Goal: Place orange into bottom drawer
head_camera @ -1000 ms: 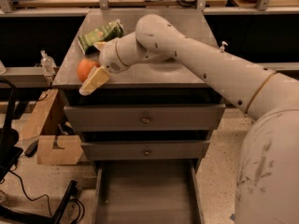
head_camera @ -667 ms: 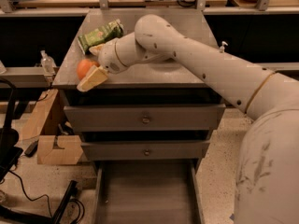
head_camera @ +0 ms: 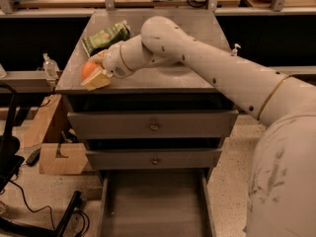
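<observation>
In the camera view, the tool (head_camera: 93, 72) is closing around the orange (head_camera: 87, 68), over the surface (head_camera: 197, 78) at its near left corner as seen here. The bottom drawer (head_camera: 153, 201) stands pulled open well below, nearer the camera and further right, so the carry likely runs forward past the edge, then down.

A green snack bag (head_camera: 106, 36) is lying at the back left of the grey bench (head_camera: 197, 78), near the tool (head_camera: 94, 73), which is hanging over the front-left corner. Two knobbed drawers (head_camera: 154, 126) are sitting shut below. A clear bottle (head_camera: 49, 65) is standing on a ledge (head_camera: 29, 77) to the left, and black cables (head_camera: 29, 201) are trailing across the floor (head_camera: 232, 157).
</observation>
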`<state>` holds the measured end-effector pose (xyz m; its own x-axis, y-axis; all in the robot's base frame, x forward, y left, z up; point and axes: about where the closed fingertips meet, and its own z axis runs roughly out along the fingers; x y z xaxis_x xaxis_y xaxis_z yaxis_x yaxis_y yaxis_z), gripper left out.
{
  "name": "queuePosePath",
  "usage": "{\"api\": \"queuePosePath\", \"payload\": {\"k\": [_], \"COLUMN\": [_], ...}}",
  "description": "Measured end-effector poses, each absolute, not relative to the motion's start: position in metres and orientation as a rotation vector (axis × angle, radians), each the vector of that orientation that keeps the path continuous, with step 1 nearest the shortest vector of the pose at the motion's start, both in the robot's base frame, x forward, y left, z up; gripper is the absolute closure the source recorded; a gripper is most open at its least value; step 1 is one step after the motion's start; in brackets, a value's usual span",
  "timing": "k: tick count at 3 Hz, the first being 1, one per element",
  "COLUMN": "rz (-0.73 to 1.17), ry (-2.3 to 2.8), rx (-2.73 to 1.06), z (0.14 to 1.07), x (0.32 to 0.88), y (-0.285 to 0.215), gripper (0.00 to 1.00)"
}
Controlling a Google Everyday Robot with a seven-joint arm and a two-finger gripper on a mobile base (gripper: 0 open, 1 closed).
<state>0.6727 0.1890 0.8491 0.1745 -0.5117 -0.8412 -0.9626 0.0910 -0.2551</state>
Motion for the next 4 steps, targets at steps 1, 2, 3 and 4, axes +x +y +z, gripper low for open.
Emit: {"api": "queuePosePath", "payload": {"k": [1,2,3,4], "rz": [0.633,0.659,0.638,0.622], "ry": [1.462,1.399,1.286,1.251], "rx": [-1.552,-1.523,-1.462,-1.341], "z": [0.848,0.861,0.901,0.912], "x": [0.672,0.670,0.645,0.580], "y": [0.191,0.187,0.175,0.162], "gripper": [0.87,1.00,1.00,1.00]}}
